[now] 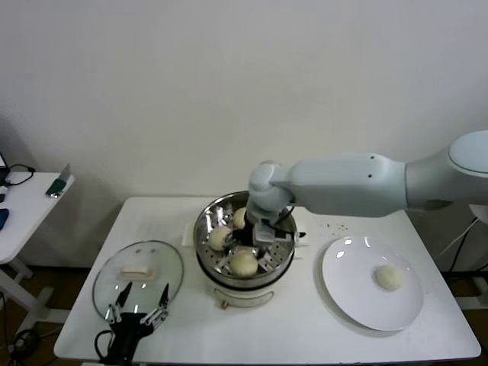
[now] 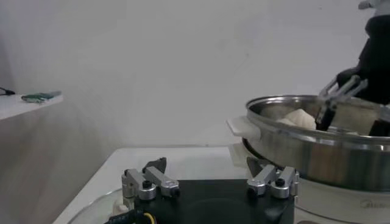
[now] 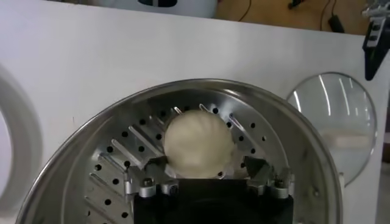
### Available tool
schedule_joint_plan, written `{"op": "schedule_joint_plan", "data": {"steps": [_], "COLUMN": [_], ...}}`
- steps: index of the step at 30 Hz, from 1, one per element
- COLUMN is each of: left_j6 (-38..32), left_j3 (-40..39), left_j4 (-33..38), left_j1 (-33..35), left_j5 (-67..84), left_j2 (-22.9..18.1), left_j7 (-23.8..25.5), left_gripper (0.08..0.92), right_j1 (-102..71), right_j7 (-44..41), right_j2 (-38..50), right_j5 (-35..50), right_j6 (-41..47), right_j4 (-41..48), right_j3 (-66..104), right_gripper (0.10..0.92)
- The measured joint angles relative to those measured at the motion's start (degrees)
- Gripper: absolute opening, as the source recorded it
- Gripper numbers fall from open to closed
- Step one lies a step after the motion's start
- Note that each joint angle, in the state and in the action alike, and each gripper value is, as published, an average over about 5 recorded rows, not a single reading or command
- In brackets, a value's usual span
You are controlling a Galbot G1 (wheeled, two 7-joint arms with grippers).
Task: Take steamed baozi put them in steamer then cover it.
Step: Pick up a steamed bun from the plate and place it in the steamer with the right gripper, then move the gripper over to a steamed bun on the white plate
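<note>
Three baozi [image 1: 243, 263] lie on the perforated tray inside the steamer [image 1: 204, 229], and a fourth bun [image 1: 389, 277] is alone on the plate [image 1: 343, 293] to the right, so by my count the loading is three-quarters done. The right pincer [image 1: 256, 242] is down inside the pot; the right wrist view shows its fingers [image 3: 141, 182] spread on either side of one bun [image 3: 198, 145], with small gaps showing, so it looks released or about to be, not gripped. The cover [image 1: 138, 273] lies flat on the surface [image 1: 305, 328] left of the steamer, not yet used. The left pincer [image 1: 139, 309] rests at the cover's near edge, fingers wide and holding nothing. Left to do: the last bun, then the lid.
</note>
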State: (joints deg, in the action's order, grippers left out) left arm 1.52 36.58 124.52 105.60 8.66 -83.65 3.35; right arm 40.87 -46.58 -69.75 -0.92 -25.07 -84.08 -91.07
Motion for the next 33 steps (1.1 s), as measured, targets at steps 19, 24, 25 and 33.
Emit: {"op": "schedule_joint_plan", "data": {"steps": [19,24,25,33], "left_j6": [0.0,0.3,0.4,0.2], "left_j3": [-0.9,-1.0,-1.0,-0.5], "left_j4": [-0.5,-0.4,-0.4,-0.7], "left_j1": [-1.3,-1.7,-1.7,-1.5], "left_j5": [0.1,0.1,0.1,0.4], "left_j2": [0.4,0.4,0.4,0.4], "left_j7": [0.2,0.4,0.5,0.4], "left_gripper": [0.823,0.823,0.823,0.823], "right_j1": [18.2,18.8,18.4,10.9], "right_j7": [-10.7,-10.7,-10.6,-8.9], "right_j2": [18.2,26.5,28.0,37.0], "right_j5": [19.1,20.5,20.5,18.1], "right_j6": [7.3,14.4,15.7,23.9], "right_j4": [2.4,1.3,1.2,2.1], "right_j3": [-15.6,-19.5,-19.8,-17.9], "right_gripper": [0.823,0.823,0.823,0.823]}}
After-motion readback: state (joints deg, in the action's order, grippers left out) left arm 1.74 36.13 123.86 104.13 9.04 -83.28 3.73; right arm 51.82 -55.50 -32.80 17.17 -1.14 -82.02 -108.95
